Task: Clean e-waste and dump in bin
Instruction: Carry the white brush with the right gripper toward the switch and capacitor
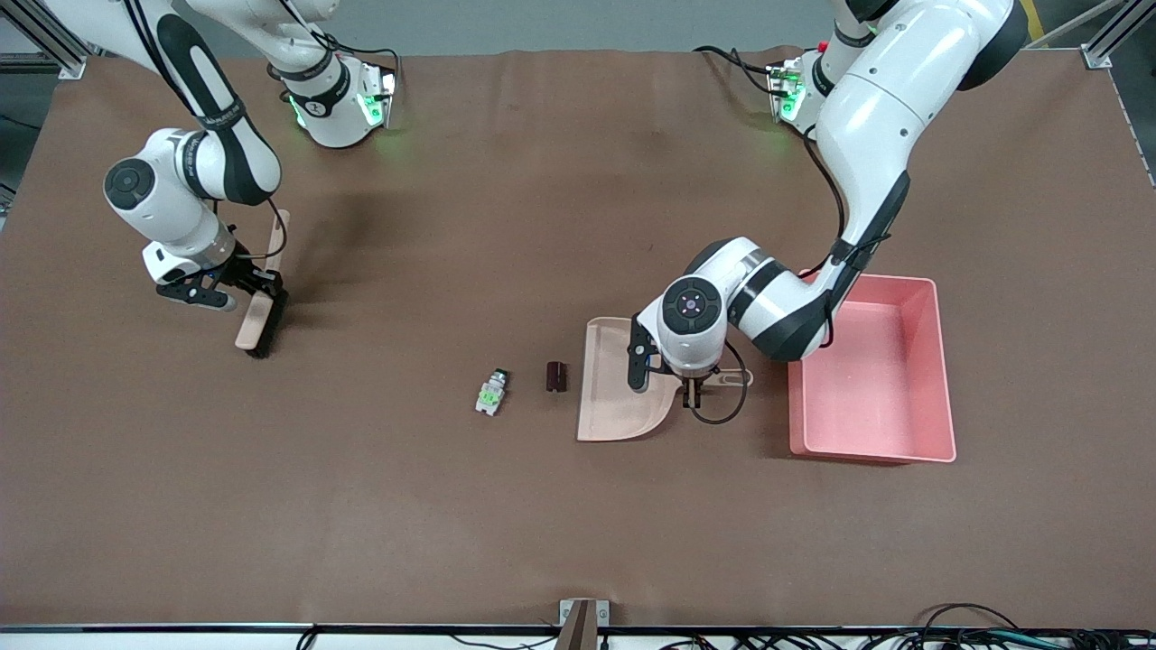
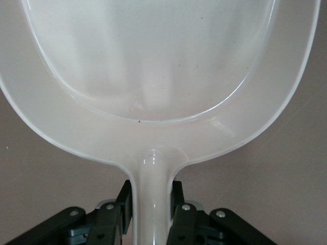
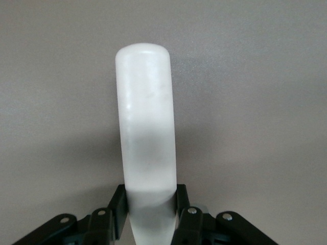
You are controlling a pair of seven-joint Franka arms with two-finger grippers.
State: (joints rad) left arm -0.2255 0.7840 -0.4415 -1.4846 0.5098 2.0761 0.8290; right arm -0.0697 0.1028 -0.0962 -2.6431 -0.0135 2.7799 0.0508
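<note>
The whitish-grey component with a green part [image 1: 490,391] and the dark maroon cylinder [image 1: 555,376] lie on the brown table beside the open edge of a beige dustpan [image 1: 619,393]. My left gripper [image 1: 692,391] is shut on the dustpan's handle [image 2: 152,194], and the pan [image 2: 153,66] lies flat and empty. The pink bin [image 1: 939,361] stands empty beside the left arm, toward the left arm's end of the table. My right gripper [image 1: 242,291] is shut on a brush [image 1: 264,311] with dark bristles, well away from the bits; its pale handle [image 3: 146,127] sticks out between the fingers.
The table edge with cables [image 1: 948,632] runs nearest the front camera. Both arm bases [image 1: 339,99] stand along the edge farthest from it. Bare brown table lies between the brush and the two bits.
</note>
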